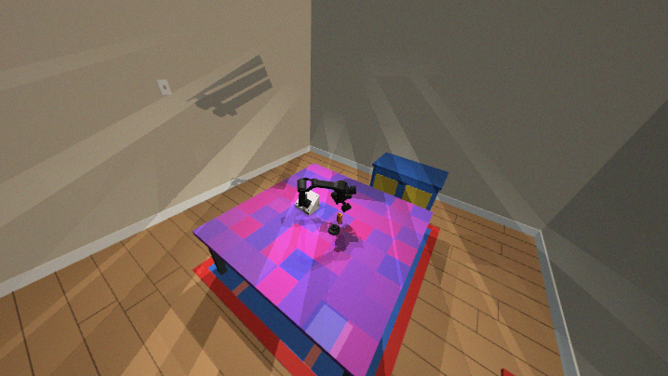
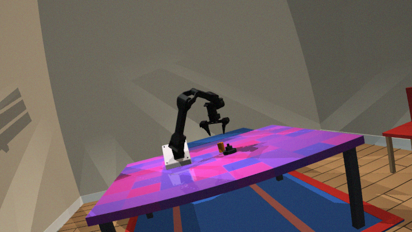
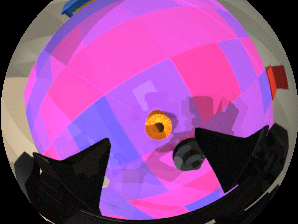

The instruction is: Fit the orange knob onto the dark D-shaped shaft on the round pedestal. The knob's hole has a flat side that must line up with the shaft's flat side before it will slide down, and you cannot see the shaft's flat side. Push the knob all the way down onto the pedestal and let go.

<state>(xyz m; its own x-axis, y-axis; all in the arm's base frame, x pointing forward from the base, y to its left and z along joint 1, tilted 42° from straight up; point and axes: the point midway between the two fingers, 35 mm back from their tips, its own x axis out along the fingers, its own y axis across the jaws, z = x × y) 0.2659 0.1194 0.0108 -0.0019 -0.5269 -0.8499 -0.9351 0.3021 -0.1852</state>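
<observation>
Found orange knob upright on the patchwork counter, hole facing up. Located just beside the round pedestal, not on it. In the exterior view, overlapping the pedestal's edge by line of sight; in the wrist view, separated from it by a narrow strip of counter. Not fitted to the dark shaft, which rises bare from the pedestal. Could not make out the flat side of the shaft.

Tool: wide open, gripping nothing. Pointing down above the counter, well above the knob, with both fingertips clear of knob and pedestal. In the wrist view, seen with one finger at either side of the lower frame, the right-hand one in that view partly overlapping the pedestal's outline.

Black arm: raised from a white base plate, bent over at the top and reaching out toward the knob's side of the counter. Cast beyond the pedestal in the top view: a dark shadow. Also noted beneath the counter, a blue rug with red border.
</observation>
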